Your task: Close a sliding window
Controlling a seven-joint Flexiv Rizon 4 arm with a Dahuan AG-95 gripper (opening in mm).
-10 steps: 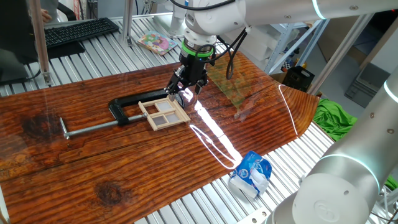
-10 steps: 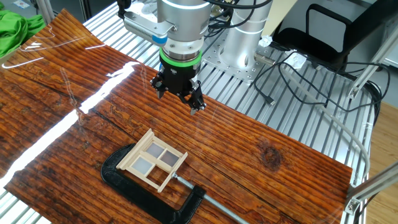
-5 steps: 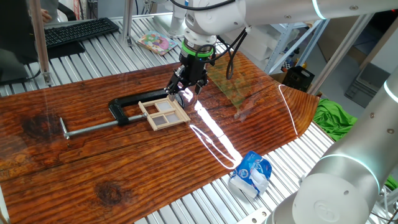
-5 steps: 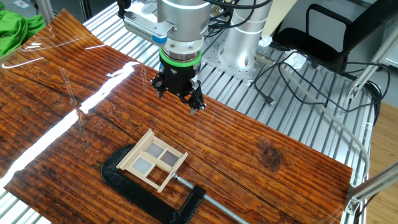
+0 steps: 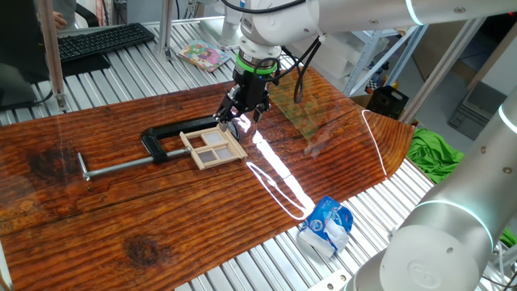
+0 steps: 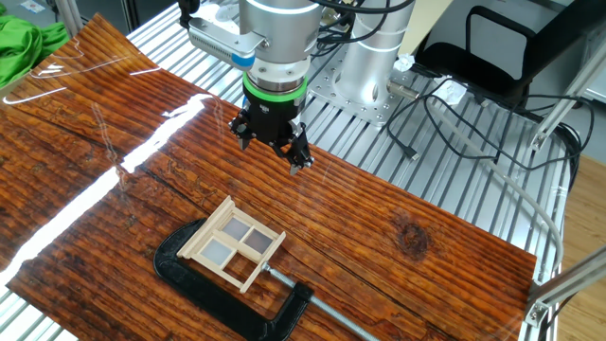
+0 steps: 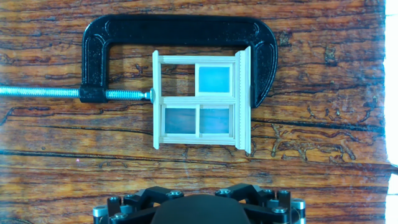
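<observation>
- Nothing has shifted since a second ago — claw (image 6: 273,150) and window (image 6: 233,243) sit exactly as they did.
- Claw hovers above the counter (image 6: 398,237), near the window but clear of it, empty; fingers look spread, though I can't tell for sure.
- Window lies flat, pinned by the clamp (image 7: 180,34) — screw on one frame side, jaw on the other — likely so it won't skid when pushed.
- One upper pane (image 7: 215,78) looks offset: the sash reads as open.

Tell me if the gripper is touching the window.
Apart. The other fixed view shows the gripper above bare table, well clear of the window.
</observation>
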